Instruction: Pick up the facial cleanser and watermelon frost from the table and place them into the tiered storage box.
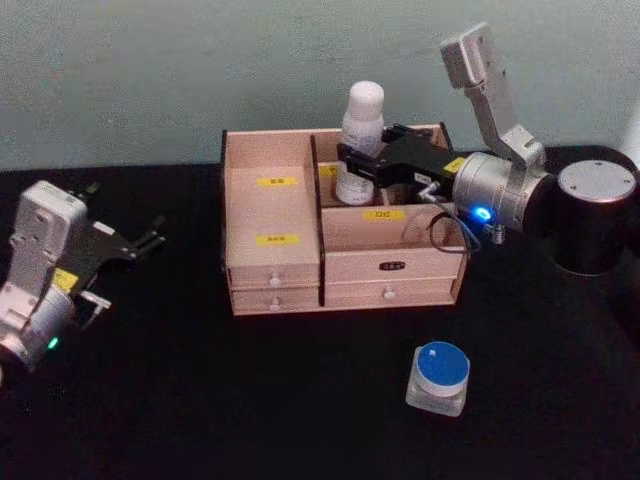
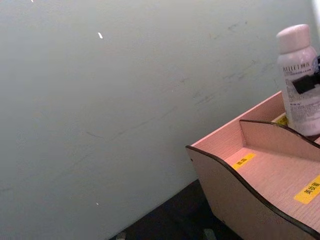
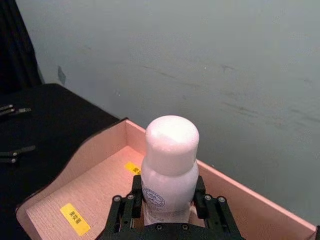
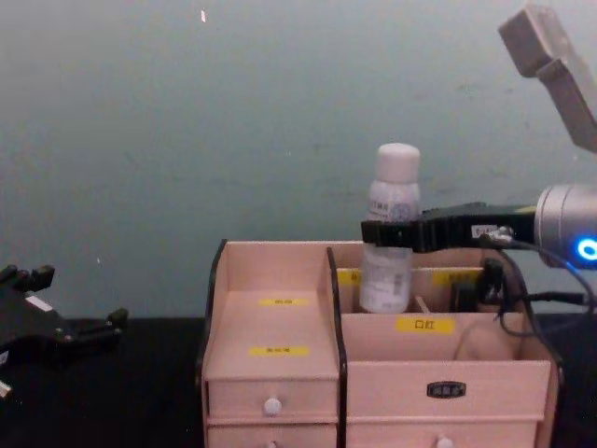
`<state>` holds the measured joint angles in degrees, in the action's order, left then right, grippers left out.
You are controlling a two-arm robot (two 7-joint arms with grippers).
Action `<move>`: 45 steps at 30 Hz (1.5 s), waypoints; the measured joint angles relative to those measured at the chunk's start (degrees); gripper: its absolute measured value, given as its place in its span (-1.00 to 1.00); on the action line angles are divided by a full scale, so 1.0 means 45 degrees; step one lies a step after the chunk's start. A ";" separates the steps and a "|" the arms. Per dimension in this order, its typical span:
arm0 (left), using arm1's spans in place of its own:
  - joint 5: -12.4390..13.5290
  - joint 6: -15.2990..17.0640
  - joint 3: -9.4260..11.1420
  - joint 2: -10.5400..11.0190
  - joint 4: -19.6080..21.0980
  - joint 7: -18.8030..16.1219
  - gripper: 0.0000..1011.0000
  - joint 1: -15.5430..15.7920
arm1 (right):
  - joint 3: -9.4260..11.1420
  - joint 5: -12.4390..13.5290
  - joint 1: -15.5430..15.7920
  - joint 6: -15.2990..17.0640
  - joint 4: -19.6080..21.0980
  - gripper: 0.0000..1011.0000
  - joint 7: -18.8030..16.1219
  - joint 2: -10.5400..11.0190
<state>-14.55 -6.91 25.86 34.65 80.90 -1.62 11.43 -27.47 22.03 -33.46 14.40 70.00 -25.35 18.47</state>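
Now right hand (image 1: 354,166) clamps the cleanser (image 1: 363,108) upright inside the box's (image 1: 275,272) rear compartment; left hand (image 1: 148,238), fingers apart, hangs far left.

You have the tiered storage box (image 1: 345,268) at the back centre of the table (image 1: 250,410), near the wall (image 1: 150,70). Facial cleanser (image 1: 361,120) upright in its rear right compartment, right gripper (image 1: 352,166) clamped around it from the right. Watermelon frost (image 1: 439,377) on the table, before the box's right end. Left gripper (image 1: 150,238) far left, well apart.

White plastic bottle with rounded cap (image 1: 360,135) upright, base inside rear right compartment of pinkish wooden tiered storage box (image 1: 275,265). Small clear jar with blue lid (image 1: 439,377) upright, apart, in front of box.
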 joint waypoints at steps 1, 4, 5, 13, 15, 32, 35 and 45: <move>0.0000 0.0000 0.0000 0.0000 0.0000 0.0000 0.98 0.0000 | -0.0006 -0.0014 0.0000 -0.0004 -0.0027 0.18 0.0000 -0.0013; 0.0000 0.0000 0.0000 0.0000 0.0000 0.0000 0.98 -0.0001 | -0.0020 -0.0058 0.0003 -0.0031 -0.0107 0.18 0.0003 -0.0043; 0.0000 0.0000 0.0000 0.0000 0.0001 0.0000 0.98 0.0000 | -0.0021 -0.0081 0.0020 -0.0057 -0.0156 0.18 0.0010 -0.0068; 0.0000 0.0000 0.0000 0.0000 0.0001 0.0000 0.98 0.0000 | -0.0036 -0.0234 0.0205 -0.0208 -0.0363 0.18 0.0071 -0.0175; 0.0000 0.0000 0.0000 0.0000 0.0000 0.0000 0.98 0.0000 | -0.0036 -0.0301 0.0282 -0.0269 -0.0419 0.18 0.0101 -0.0207; 0.0000 0.0000 0.0000 0.0000 0.0000 0.0000 0.98 0.0000 | -0.0024 -0.0744 0.0514 -0.0490 -0.0755 0.18 0.0168 -0.0390; 0.0000 0.0000 0.0000 0.0000 0.0000 0.0000 0.98 -0.0001 | -0.0024 -0.0768 0.0523 -0.0491 -0.0753 0.18 0.0180 -0.0393; 0.0000 0.0000 0.0000 0.0000 0.0001 0.0000 0.98 0.0000 | -0.0016 -0.0744 0.0521 -0.0491 -0.0739 0.19 0.0172 -0.0388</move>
<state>-14.55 -6.91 25.86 34.64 80.90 -1.62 11.43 -27.54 18.68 -31.11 12.19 66.67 -24.58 16.72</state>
